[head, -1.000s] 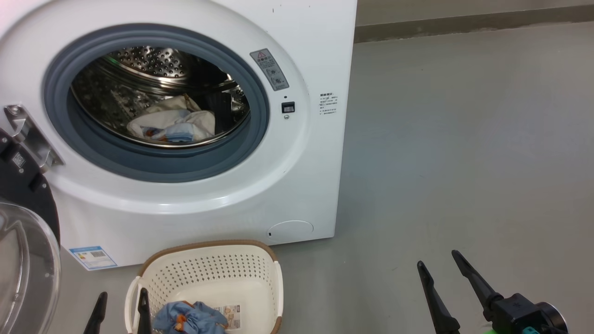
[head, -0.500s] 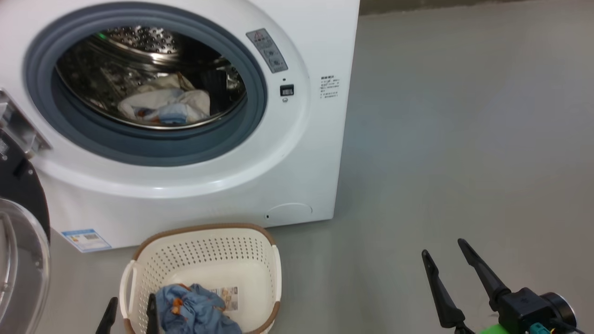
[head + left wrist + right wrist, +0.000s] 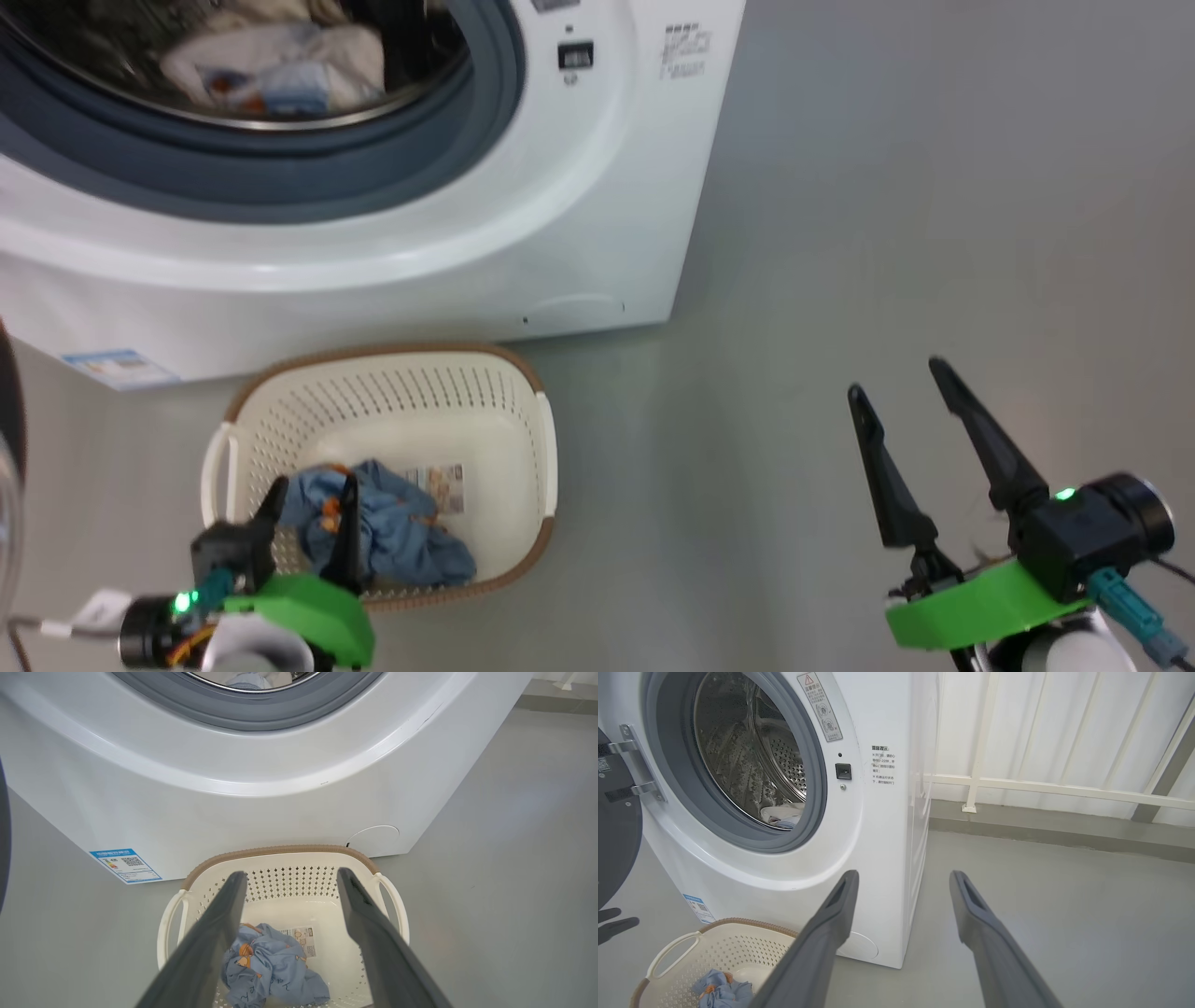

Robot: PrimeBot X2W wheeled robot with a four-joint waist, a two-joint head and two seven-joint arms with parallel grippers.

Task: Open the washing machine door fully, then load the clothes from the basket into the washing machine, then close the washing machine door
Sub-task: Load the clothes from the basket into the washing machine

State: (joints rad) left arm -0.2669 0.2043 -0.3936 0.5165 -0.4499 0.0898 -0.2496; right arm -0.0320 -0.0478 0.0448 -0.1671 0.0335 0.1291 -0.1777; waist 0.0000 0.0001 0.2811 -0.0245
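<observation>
Clothes lie in two places. A cream bundle (image 3: 271,70) with blue and orange patches rests inside the steel drum (image 3: 752,751) of the washing machine (image 3: 560,243), ahead of and above both tools. A blue bundle (image 3: 273,970) with orange print sits on the bottom of the basket (image 3: 485,383), just beneath the left tool (image 3: 292,875) and framed between its two fingers. That tool is spread wide and has hold of nothing. It points forward and slightly down over the basket, and whether a fingertip touches the fabric cannot be told. The right tool (image 3: 895,378) is likewise spread wide and empty, poised over bare grey floor (image 3: 887,187), with the basket well off to its left and the machine's front corner ahead of it.

To the far left of the right tool, the washing machine door (image 3: 616,858) stands swung out on its metal hinge (image 3: 637,765), leaving the drum mouth unobstructed. So the opening step looks done, and the loading looks about half done: one bundle in, one waiting. What seems left is to close the left tool on the blue bundle, lift it forward and up into the drum, then swing the door shut.
</observation>
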